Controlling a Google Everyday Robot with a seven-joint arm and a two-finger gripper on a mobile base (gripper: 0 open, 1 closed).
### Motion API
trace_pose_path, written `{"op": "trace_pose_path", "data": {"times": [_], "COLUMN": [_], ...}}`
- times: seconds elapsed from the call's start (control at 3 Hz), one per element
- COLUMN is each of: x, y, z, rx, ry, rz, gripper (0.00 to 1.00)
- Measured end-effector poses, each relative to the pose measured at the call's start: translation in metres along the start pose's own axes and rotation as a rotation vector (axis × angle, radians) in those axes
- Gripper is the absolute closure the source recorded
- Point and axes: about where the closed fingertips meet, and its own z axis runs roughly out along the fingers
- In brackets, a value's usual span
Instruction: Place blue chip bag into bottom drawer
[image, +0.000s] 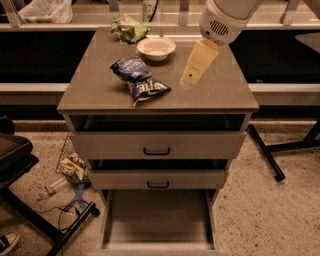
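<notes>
Starting at the far left of the view, well below and away from the gripper, a wire basket of litter (71, 161) sits on the speckled floor with a clear plastic bottle (50, 189) beside it. Up on the grey-brown cabinet top (95, 95), a crumpled green snack bag (129, 27) lies at the back edge, far to the gripper's left and beyond it. Here's the wrinkled dark-blue foil chip bag with white lettering (140, 80), lying flat on the top, left of the gripper and clear of it. No contact there. A small round white bowl (156, 48) stands just behind the bag, up and to the left of the gripper.

Now the pale yellow gripper (191, 77) itself: it hangs tilted from the white arm (222, 20) over the right half of the cabinet top, with nothing in it. Clenched or released? Cannot tell.

Straight down the front, below and left of the gripper: two grey-beige drawers with black handles (156, 151), each slightly ajar, and under them the wide, shallow bottom drawer (157, 222) is pulled fully out, its flat floor bare.
</notes>
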Motion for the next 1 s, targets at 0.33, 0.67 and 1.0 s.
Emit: {"op": "trace_pose_path", "data": {"times": [0.33,0.67,1.0], "x": [-0.028,-0.076,-0.104], "y": [-0.004,-0.011,-0.014], "z": [0.031,0.077,0.114], "rx": [-0.034,-0.087,-0.124], "ry": [-0.045,-0.121,-0.17], "rz": [0.028,0.038,0.04], "gripper": [0.0,0.0,0.0]}}
